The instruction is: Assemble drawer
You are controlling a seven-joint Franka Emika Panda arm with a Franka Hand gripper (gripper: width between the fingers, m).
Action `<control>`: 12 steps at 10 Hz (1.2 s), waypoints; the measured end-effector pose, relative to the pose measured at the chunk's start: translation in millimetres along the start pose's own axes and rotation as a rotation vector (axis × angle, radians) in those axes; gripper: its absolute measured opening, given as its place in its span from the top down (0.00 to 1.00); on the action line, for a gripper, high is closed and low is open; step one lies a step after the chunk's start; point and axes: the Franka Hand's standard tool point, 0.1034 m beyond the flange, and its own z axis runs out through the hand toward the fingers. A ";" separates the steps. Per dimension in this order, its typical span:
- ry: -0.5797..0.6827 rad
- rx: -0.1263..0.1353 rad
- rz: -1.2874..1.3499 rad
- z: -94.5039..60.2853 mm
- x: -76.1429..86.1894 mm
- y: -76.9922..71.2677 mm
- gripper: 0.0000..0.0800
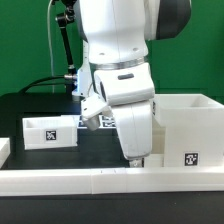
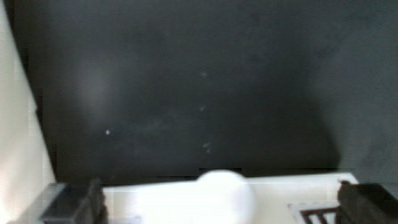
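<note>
Your drawer is in separate pieces on the bench (image 1: 30,104). The box shell (image 1: 185,125) stands at the exterior view's right, just behind the long white rail (image 1: 80,181), with a square tag (image 1: 192,157) on the wall facing you. One small tray (image 1: 35,136) sits well apart from it at the exterior view's left, also just behind the rail, and shows its own tag (image 1: 49,131) on the front. In the wrist view you have another white tray (image 2: 160,203) with a rounded knob (image 2: 219,185), lying right between the dark fingers (image 2: 80,203) of the hand (image 1: 137,158). Those fingers stand wide apart and the tray fills the whole gap between them. You cannot tell from either view whether the pads press on its sides or only flank it. In the exterior view the hand hangs low over the bench, close to the rail and just beside the box shell's near wall, on the side toward the other tray. The tray under the hand shows just right of the fingers in that view. The white arm (image 1: 120,50) comes down from above and fills the middle of that view. Behind it, the marker board (image 1: 97,122) lies flat on the dark bench, partly covered by the arm. In the wrist view the bench beyond the knob is bare and dark, and a pale strip (image 2: 9,110) runs along one edge; what it belongs to is unclear.
</note>
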 end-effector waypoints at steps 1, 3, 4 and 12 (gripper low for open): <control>0.000 0.000 0.003 0.0 -1.4 -0.1 0.19; 0.003 0.004 0.004 2.7 3.2 -1.1 0.19; 0.005 0.004 0.010 2.8 10.1 -0.2 0.19; -0.009 0.002 0.030 -4.1 -12.6 -0.3 0.19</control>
